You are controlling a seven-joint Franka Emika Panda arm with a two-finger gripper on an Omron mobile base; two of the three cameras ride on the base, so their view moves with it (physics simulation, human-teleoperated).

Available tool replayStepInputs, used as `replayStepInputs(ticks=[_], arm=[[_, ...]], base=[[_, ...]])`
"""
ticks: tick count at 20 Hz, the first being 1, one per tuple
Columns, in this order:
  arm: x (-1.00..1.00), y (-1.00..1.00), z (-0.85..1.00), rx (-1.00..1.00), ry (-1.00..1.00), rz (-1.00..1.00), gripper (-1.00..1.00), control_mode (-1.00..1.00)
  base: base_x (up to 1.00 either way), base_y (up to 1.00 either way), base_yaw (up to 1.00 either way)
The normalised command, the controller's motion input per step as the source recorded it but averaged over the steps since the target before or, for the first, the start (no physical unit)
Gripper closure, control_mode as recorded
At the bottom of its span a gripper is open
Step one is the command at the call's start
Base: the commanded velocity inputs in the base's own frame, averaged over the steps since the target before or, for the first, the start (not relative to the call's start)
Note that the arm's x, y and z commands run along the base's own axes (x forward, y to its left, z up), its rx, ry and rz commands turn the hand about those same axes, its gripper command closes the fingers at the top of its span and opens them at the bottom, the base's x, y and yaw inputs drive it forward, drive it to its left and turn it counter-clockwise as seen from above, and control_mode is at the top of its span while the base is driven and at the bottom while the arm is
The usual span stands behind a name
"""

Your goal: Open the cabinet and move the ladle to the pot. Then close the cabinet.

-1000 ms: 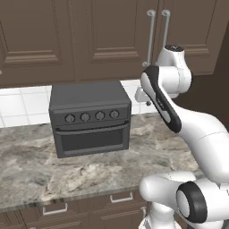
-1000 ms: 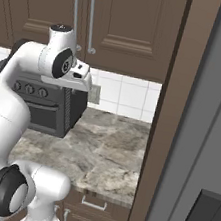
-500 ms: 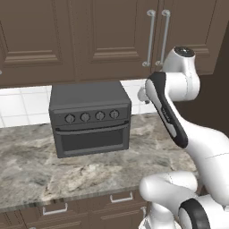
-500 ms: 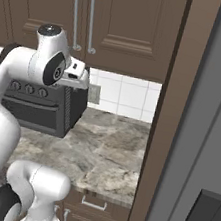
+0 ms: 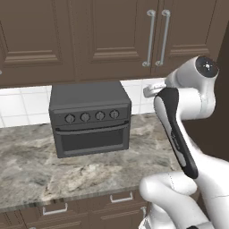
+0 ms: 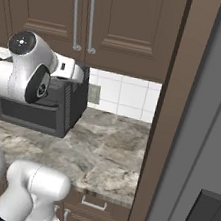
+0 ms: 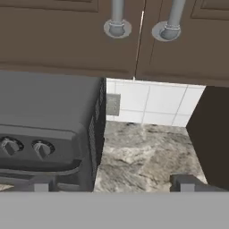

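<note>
Dark brown wooden two-door wall cabinet (image 5: 156,33) shut at 12 o'clock, above grey toaster oven (image 5: 89,117) on marbled surface (image 5: 36,165). My gripper (image 7: 112,184) spread wide, empty. I'd rise, centre on silver bar handle (image 7: 117,18), close squarely, pull along door's arc.

Even, soft rendered light; faint shadows; sharp throughout; no glare.

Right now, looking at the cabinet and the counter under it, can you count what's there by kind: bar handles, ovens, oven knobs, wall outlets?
Bar handles: 2
Ovens: 1
Oven knobs: 4
Wall outlets: 1
Total: 8
</note>
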Motion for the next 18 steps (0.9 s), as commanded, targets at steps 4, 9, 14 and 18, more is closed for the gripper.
replayStepInputs(ticks=[4,9,14,18], arm=[[-0.18,0.00,0.67,0.00,-0.25,0.00,-1.00,-1.00],[0.00,0.00,0.57,0.00,-0.11,0.00,-1.00,-1.00],[0.00,0.00,0.44,0.00,0.00,0.00,-1.00,-1.00],[0.02,0.06,0.42,0.00,0.00,0.00,-1.00,-1.00]], base=[[0.00,0.00,0.00],[0.00,0.00,0.00],[0.00,0.00,0.00],[0.00,0.00,0.00]])
